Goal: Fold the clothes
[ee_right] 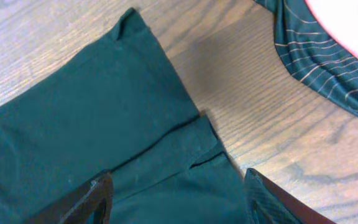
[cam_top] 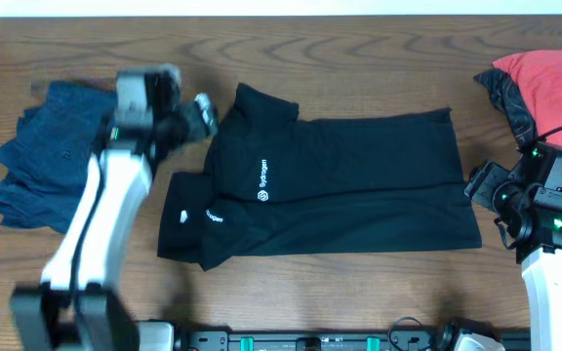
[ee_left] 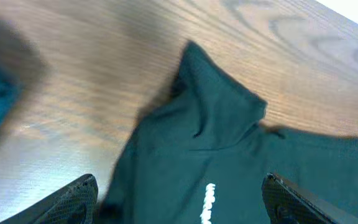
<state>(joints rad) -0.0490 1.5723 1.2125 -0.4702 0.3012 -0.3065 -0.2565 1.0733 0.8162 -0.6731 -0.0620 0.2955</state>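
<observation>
The black short-sleeved shirt [cam_top: 340, 185] lies flat mid-table, folded into a long band, with its white logo [cam_top: 262, 195] facing up near the left end. My left gripper [cam_top: 203, 112] hovers at the shirt's upper left corner. Its jaws are open and hold nothing. In the left wrist view the shirt [ee_left: 210, 137] and its white lettering [ee_left: 208, 205] lie below the spread fingers [ee_left: 73, 196]. My right gripper [cam_top: 481, 185] is at the shirt's right edge, also open. In the right wrist view the shirt's hem [ee_right: 104, 118] passes under the gripper [ee_right: 179, 199] without being pinched.
A crumpled navy garment [cam_top: 47, 156] lies at the left, behind my left arm. At the far right a red garment [cam_top: 554, 88] sits on a dark plaid one [cam_top: 510, 97], which also shows as the striped plaid cloth [ee_right: 328, 56] close to my right gripper. Bare wood surrounds the shirt.
</observation>
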